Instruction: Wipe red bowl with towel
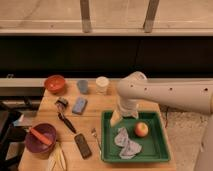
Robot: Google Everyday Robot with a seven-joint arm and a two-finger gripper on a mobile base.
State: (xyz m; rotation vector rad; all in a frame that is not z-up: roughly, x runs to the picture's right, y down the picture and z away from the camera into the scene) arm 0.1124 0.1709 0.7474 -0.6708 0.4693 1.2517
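task barely begun, imo. towel [126,143] lies crumpled inside the green tray [156,146], toward its front, just beside an apple [141,129]. it's not picked up and nothing is touching it. gripper [117,119] hangs over the tray's back-left corner, above & behind the towel, fingers apart w/ nothing between them. red bowl [55,83] sits on the table well apart from the tray, off past its back-left side, untouched, no cloth near it. so no step is done as far as visible. left to do: drop onto towel, grab it, lift it out of the tray, carry it to the bowl, rub it. purple bowl [40,140] left of the tray isn't the target.
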